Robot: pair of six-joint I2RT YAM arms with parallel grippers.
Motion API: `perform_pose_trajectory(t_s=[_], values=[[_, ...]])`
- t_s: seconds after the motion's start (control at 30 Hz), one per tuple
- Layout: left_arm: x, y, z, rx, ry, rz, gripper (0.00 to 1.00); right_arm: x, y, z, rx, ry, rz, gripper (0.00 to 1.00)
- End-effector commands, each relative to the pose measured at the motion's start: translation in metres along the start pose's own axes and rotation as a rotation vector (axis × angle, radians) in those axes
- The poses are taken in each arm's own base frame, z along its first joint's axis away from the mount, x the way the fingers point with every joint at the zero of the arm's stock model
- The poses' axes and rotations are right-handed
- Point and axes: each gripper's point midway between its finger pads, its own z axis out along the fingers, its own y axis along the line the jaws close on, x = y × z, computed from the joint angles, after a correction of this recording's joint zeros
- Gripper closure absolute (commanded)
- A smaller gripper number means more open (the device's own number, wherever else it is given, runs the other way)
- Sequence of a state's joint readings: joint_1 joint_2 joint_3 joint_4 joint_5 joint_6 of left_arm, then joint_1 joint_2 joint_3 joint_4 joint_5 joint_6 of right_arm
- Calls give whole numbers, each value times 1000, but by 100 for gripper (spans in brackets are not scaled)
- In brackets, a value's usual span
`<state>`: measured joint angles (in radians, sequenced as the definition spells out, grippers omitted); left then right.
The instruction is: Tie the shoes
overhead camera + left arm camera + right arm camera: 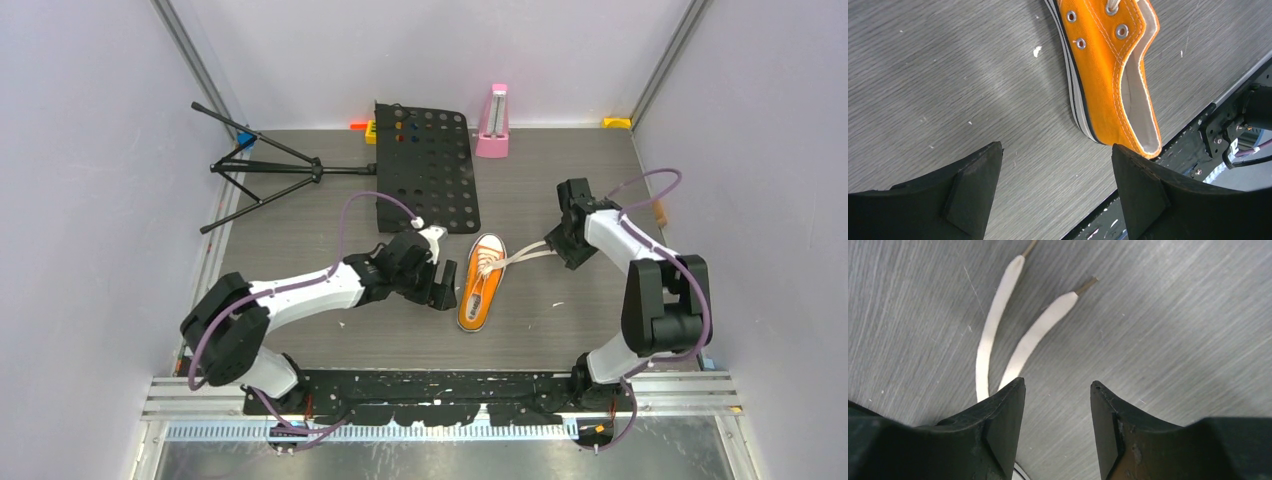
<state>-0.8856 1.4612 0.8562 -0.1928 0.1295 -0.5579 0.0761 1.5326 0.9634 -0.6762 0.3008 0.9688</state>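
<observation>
My left gripper (1055, 150) hangs low over the table (560, 330) with its jaws spread wide and only bare surface between them. It sits just to the left of the sneaker (1103, 75), at the heel end, without touching it. My right gripper (1057, 385) is off to the sneaker's right with its jaws about half apart. I see nothing pinched between the tips. The two white laces (1043, 327) run out from under the finger on the left of that wrist view, and their tipped ends lie flat on the table beyond.

The sneaker is a small orange canvas low-top lying near the middle of the table, between the two arms, with its toe toward the far wall and its heel toward the bases. It has metal eyelets, pale stitching, an off-white lining, a white toe cap and a white sole with a dark stripe. From the overhead view, both laces stretch from the top eyelets rightward to the right gripper.

The table is grey with a brushed grain and carries a few white specks. At its far side sit an open black tripod (260, 170), a black perforated panel (430, 165) and a pink metronome (492, 125). Pale walls close in the space.
</observation>
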Motion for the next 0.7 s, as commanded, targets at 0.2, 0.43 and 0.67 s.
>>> perform_pose_trajectory(t_s=[0.2,0.43,0.67], values=[[-25,-32,16,101,-42,33,19,-12,33,30,9,-4,44,44],[-24,-40,26,123,-13,39,19,-10,33,49,57,0,40,68],[-10,-49,42,92,67,39,29,-37,29,2,0,-96,-4,100]])
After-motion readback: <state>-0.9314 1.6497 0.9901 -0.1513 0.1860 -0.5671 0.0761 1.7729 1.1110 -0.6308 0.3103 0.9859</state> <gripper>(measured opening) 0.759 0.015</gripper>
